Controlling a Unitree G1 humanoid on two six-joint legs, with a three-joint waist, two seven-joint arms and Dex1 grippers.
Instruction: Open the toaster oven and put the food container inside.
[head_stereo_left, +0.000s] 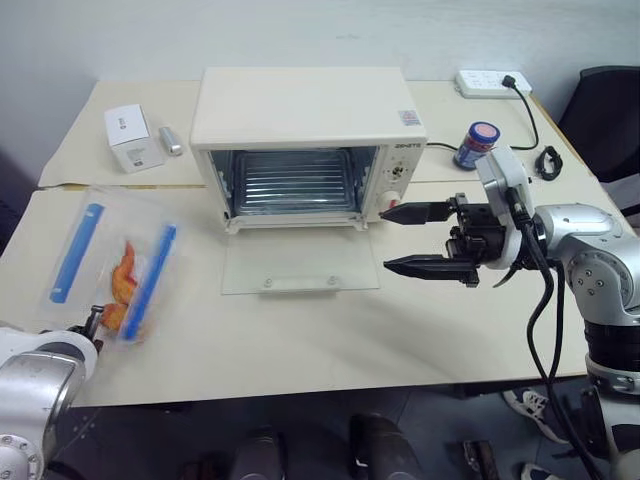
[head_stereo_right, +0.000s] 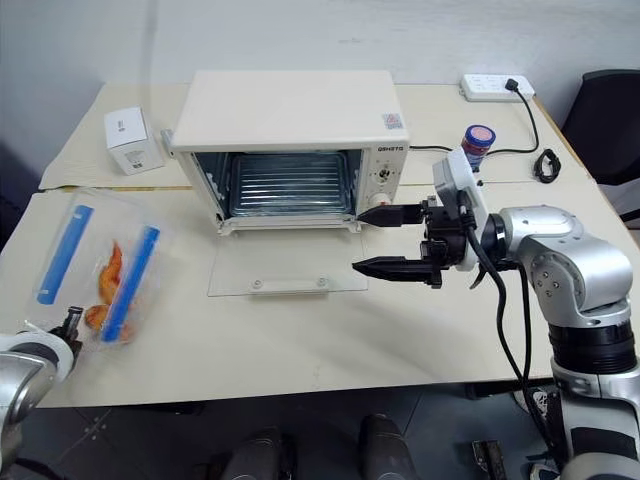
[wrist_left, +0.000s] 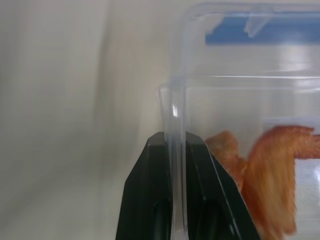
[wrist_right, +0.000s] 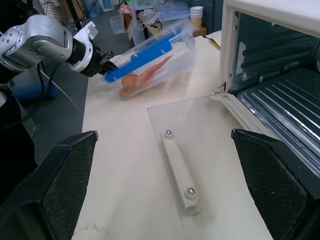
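with the left pincer (wrist_left: 175, 145) clamped on the near rim of the food container (head_stereo_left: 110, 268), at 9 o'clock from the open toaster oven (head_stereo_left: 300, 140), lift level; keep the wide right pincer (head_stereo_left: 418, 238) off the lowered door (head_stereo_left: 298, 268).

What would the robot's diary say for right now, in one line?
oven: door down | left gripper: shut on container rim | right gripper: open, by oven

toaster oven (head_stereo_left: 305, 140) mouth unblocked, glass door (head_stereo_left: 298, 265) flat in front, right hand (head_stereo_left: 412, 239) beside it
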